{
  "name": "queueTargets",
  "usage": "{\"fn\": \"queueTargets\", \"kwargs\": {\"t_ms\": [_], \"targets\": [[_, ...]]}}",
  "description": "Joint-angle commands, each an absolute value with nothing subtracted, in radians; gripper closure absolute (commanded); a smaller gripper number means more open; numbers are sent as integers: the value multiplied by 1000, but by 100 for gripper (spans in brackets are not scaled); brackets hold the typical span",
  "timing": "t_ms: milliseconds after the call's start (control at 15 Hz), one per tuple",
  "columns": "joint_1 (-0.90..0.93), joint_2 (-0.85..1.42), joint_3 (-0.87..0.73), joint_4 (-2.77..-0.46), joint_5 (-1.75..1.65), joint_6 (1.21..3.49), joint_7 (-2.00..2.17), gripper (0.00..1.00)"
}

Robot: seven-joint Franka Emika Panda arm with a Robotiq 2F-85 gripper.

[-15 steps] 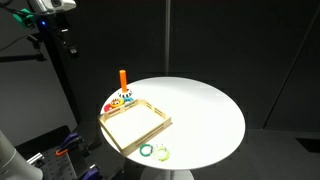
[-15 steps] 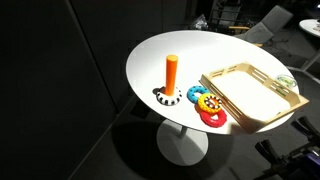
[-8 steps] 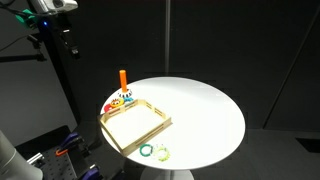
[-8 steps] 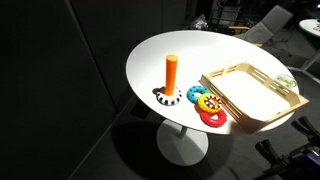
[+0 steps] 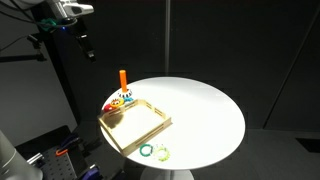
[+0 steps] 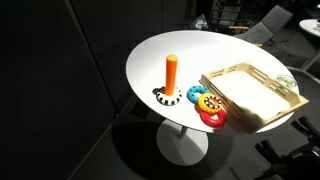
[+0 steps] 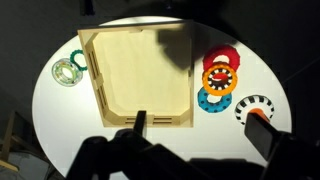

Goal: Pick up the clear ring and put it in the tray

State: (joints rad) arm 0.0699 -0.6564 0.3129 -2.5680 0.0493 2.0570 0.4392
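Observation:
The clear ring (image 5: 162, 153) lies on the round white table beside a green ring (image 5: 147, 151), just outside the wooden tray (image 5: 135, 124) near the table's front edge. In the wrist view the two rings (image 7: 68, 70) lie together left of the tray (image 7: 140, 70). In an exterior view the clear ring (image 6: 287, 81) shows faintly beyond the tray (image 6: 250, 95). My gripper (image 5: 86, 46) hangs high above and to the side of the table, far from the ring. Its fingers (image 7: 205, 135) are open and empty.
An orange peg (image 5: 123, 79) stands on a striped base (image 7: 258, 106) by the tray's far side. Red (image 7: 222, 58), orange-yellow (image 7: 218, 78) and blue (image 7: 213, 98) rings lie beside it. The table's other half (image 5: 205, 110) is bare. Dark walls and floor surround the table.
The arm has swung in from the upper corner of the exterior view, bringing the gripper lower and nearer the table. The rings and tray have not moved.

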Motion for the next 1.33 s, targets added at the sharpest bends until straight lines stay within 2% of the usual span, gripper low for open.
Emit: {"fn": "queueTargets", "kwargs": {"t_ms": [0,400,1267], "targets": [[85,-540,256,-2538,66,2141,358,0],[113,-402,195,-2518,84,2223,246,0],[-12,-440,71,-2609,19,2201,261,0]]}}
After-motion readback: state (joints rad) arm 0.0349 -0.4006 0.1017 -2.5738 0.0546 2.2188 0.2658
